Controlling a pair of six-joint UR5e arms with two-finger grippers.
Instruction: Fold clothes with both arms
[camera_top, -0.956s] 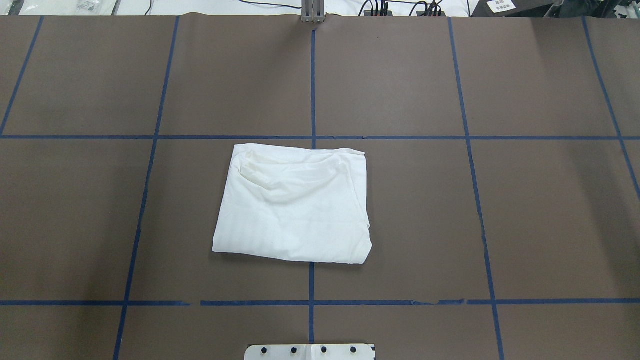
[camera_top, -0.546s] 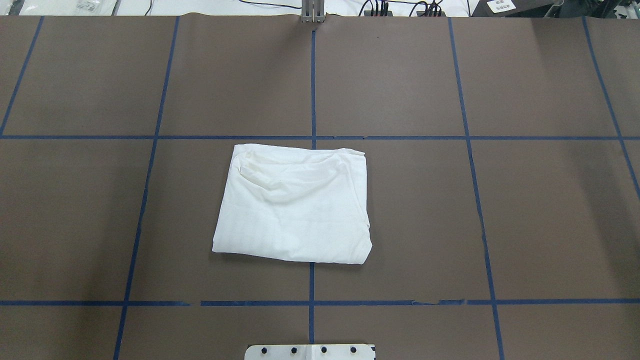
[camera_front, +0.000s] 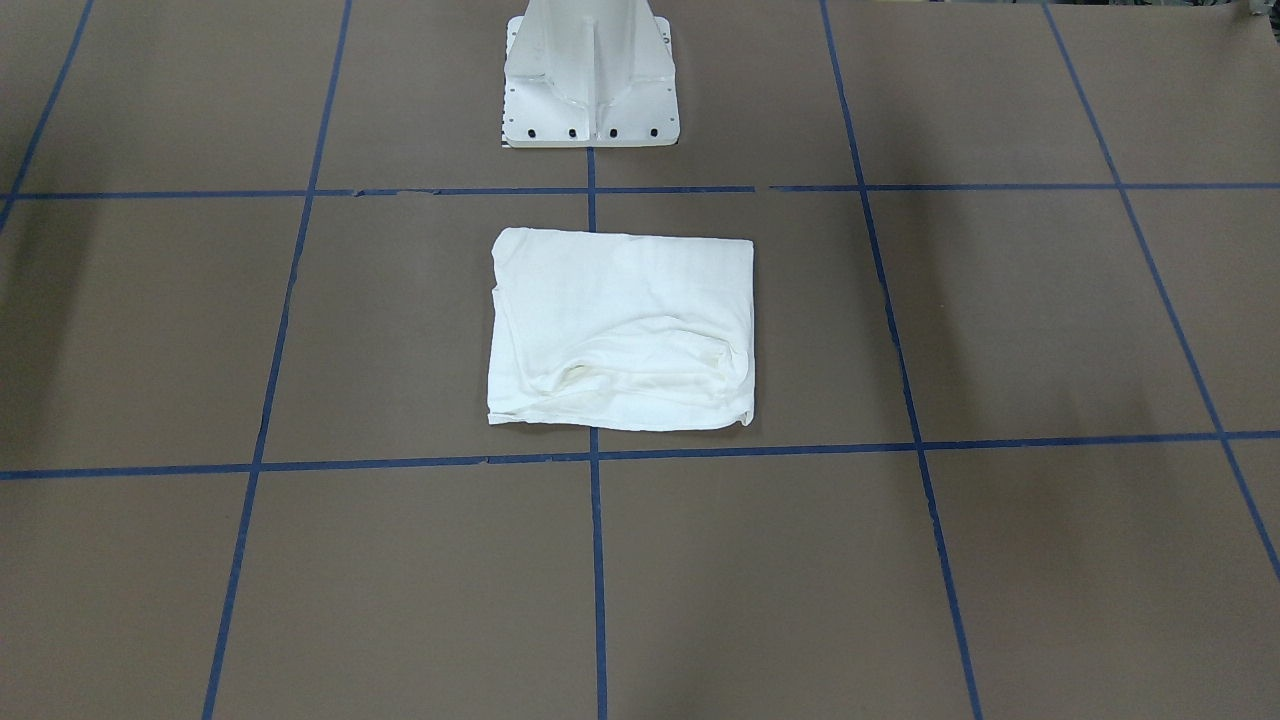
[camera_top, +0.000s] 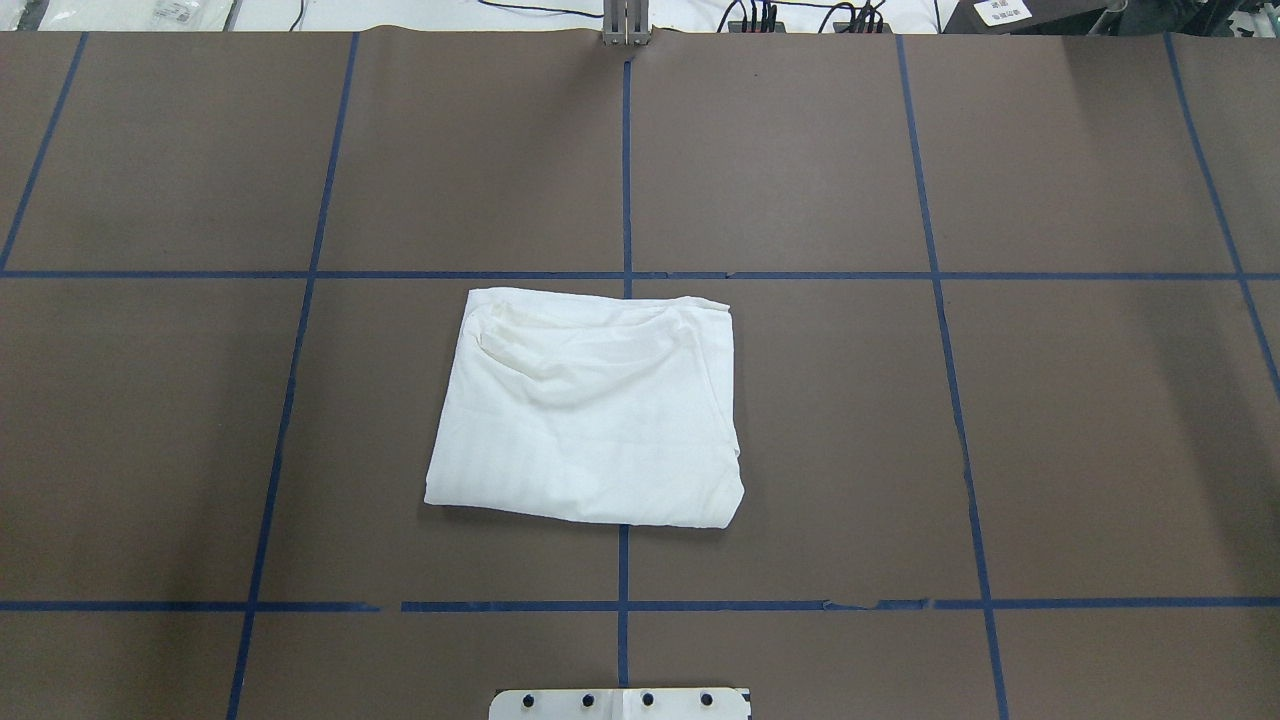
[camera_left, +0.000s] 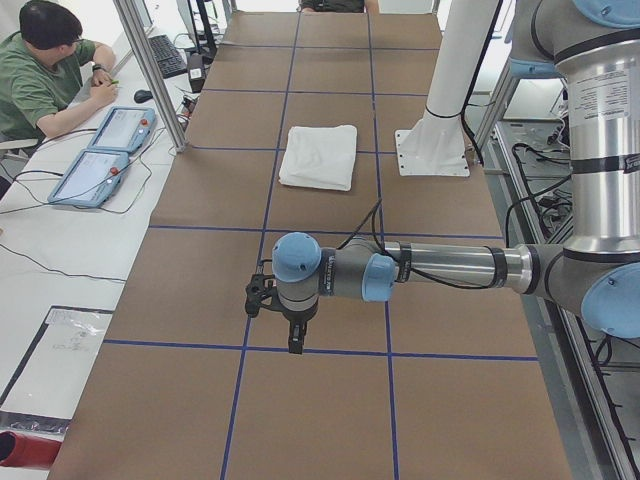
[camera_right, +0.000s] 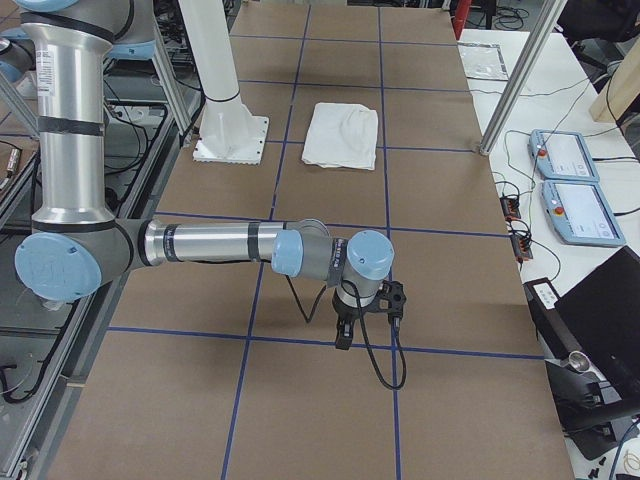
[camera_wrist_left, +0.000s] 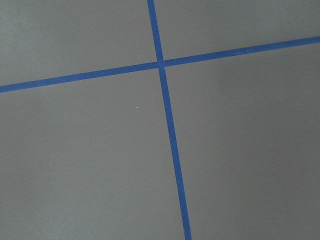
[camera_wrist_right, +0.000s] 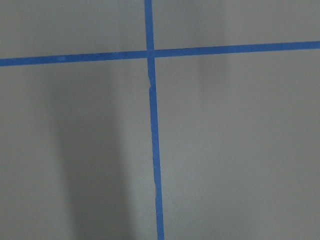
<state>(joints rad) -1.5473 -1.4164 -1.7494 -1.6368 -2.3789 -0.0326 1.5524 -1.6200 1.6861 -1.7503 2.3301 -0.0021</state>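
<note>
The white T-shirt (camera_top: 590, 410) lies folded into a compact rectangle on the brown table, near its middle, with wrinkles along its far edge. It also shows in the front view (camera_front: 620, 330), the left view (camera_left: 320, 155) and the right view (camera_right: 342, 135). No gripper touches it. My left gripper (camera_left: 296, 340) points down over a blue tape line, far from the shirt. My right gripper (camera_right: 345, 335) does the same at the other end. Both grippers are open. Both wrist views show only bare table and tape.
The white metal pedestal (camera_front: 590, 70) stands in front of the shirt on the robot's side. Blue tape lines (camera_top: 625, 160) grid the table. A seated operator (camera_left: 40, 60) and control tablets (camera_left: 100, 150) are at a side desk.
</note>
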